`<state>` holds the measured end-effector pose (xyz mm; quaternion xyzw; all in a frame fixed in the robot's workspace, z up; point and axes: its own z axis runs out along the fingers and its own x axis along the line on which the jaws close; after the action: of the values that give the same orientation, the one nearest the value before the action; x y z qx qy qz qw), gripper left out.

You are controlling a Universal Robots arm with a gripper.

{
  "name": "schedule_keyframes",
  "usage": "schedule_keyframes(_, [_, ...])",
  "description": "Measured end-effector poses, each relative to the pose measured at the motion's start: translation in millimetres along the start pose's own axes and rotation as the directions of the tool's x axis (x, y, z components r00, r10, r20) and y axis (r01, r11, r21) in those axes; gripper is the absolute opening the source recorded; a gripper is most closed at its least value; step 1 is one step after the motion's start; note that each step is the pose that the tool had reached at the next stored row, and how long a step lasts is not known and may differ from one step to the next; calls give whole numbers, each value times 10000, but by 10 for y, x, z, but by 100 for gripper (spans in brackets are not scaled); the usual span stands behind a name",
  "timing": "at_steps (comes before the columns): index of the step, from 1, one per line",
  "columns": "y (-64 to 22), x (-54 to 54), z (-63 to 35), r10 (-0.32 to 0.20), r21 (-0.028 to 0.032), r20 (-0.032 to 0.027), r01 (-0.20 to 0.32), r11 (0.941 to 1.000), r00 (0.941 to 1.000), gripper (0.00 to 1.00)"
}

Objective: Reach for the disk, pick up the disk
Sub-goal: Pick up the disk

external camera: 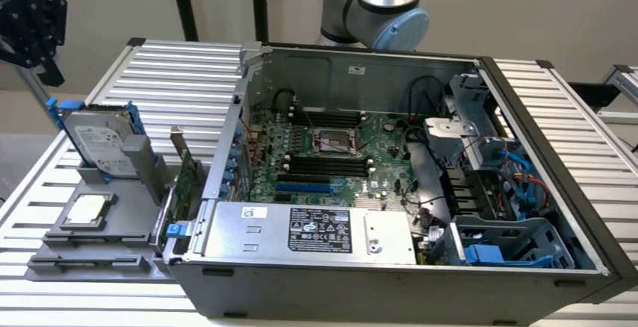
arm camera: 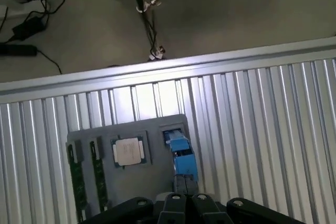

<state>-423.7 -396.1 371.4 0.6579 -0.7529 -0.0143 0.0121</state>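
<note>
Disk (external camera: 100,144) stands on edge in grey holder (external camera: 95,248) on desk (external camera: 558,118), exterior view's left. Gripper (arm camera: 187,198) closed, empty, just above. Rigid, dense, shock-sensitive: likely best pinched across blue rails (external camera: 131,122).

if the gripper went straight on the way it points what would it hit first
Most likely the upright silver-grey hard drive with blue plastic rails, just ahead of the shut gripper in the wrist view; the gap is unclear.
</note>
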Motion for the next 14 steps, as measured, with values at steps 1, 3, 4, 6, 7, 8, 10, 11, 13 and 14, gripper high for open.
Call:
schedule_keyframes(1, [0,0,2,-186,2,-7,186,9998,9998,11])
schedule_keyframes(3, [0,0,5,-545,3,-20,545,9985,9985,11])
schedule_keyframes(4, [-1,0,7,-740,3,-28,740,9973,9973,11])
schedule_keyframes(6, [-1,0,13,-1098,6,-40,1098,9940,9939,11])
schedule_keyframes(7, [-1,0,15,-1276,7,-47,1276,9918,9918,11])
schedule_keyframes(8, [0,0,16,-1455,6,-54,1455,9894,9893,11])
schedule_keyframes(10, [0,0,16,-1723,5,-62,1723,9850,9850,11])
schedule_keyframes(11, [0,0,16,-1755,5,-63,1755,9845,9845,11])
schedule_keyframes(13, [-1,0,17,-1785,6,-63,1785,9839,9839,12])
schedule_keyframes(14, [0,0,17,-1800,6,-64,1800,9837,9836,12])
